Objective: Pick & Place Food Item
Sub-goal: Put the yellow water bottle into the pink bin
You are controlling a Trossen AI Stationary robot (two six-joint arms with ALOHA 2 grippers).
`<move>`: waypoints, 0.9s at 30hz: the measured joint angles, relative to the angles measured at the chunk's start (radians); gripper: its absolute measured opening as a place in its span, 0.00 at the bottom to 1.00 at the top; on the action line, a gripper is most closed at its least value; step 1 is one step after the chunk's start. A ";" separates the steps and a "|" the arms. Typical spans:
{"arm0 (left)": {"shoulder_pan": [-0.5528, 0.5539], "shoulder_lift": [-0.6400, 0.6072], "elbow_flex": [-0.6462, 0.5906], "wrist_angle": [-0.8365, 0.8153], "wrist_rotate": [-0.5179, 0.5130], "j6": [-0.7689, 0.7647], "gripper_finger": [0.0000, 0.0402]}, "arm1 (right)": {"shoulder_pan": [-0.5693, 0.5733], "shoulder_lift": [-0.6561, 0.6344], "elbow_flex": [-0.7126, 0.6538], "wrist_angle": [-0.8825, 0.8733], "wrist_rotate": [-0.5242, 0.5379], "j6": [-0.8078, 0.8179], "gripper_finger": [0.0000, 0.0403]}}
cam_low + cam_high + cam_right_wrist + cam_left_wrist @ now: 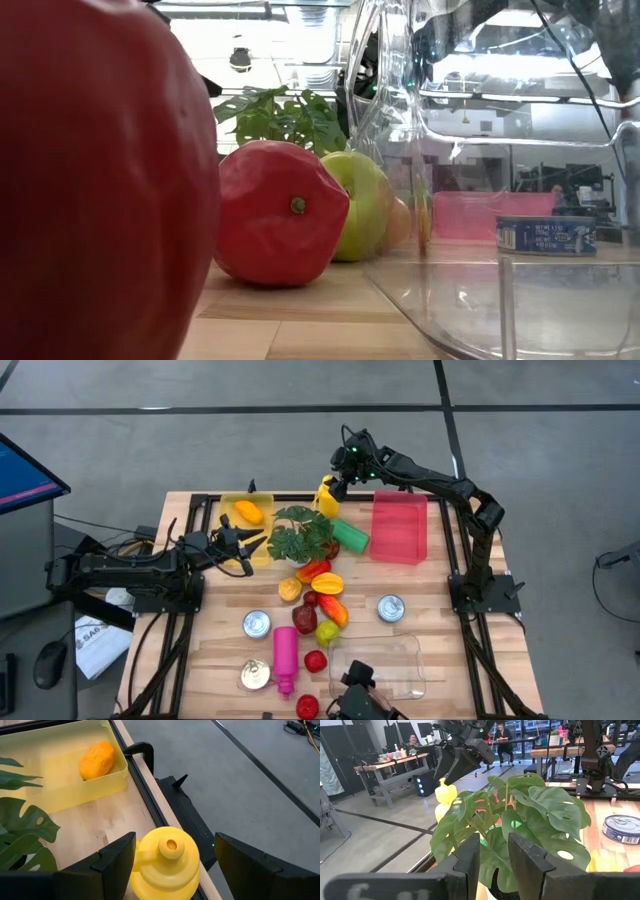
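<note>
One upright yellow bottle [167, 862] (cap up) between right gripper [172, 860] fingers

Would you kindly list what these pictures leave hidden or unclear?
- Low view: a red fruit against the lens blocks the table's left side.
- High view: the plant covers part of the yellow tray.
- Right wrist view: the right claw straddles the yellow bottle; contact cannot be told.
- High view: can labels too small.

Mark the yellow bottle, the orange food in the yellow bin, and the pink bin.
yellow bottle [167, 860], right wrist view, on its cap shoulder.
orange food [97, 760], right wrist view, on its middle.
yellow bin [105, 787], right wrist view, on its near wall.
pink bin [400, 528], high view, on its floor.
</note>
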 joint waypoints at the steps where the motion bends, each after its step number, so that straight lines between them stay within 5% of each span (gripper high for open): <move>1: 0.000 0.000 0.000 0.000 0.000 0.000 0.22 | 0.000 0.000 0.000 -0.001 0.000 0.000 0.66; 27: 0.000 0.000 0.000 0.019 0.000 0.007 0.22 | 0.000 0.000 0.000 -0.003 0.000 0.000 0.66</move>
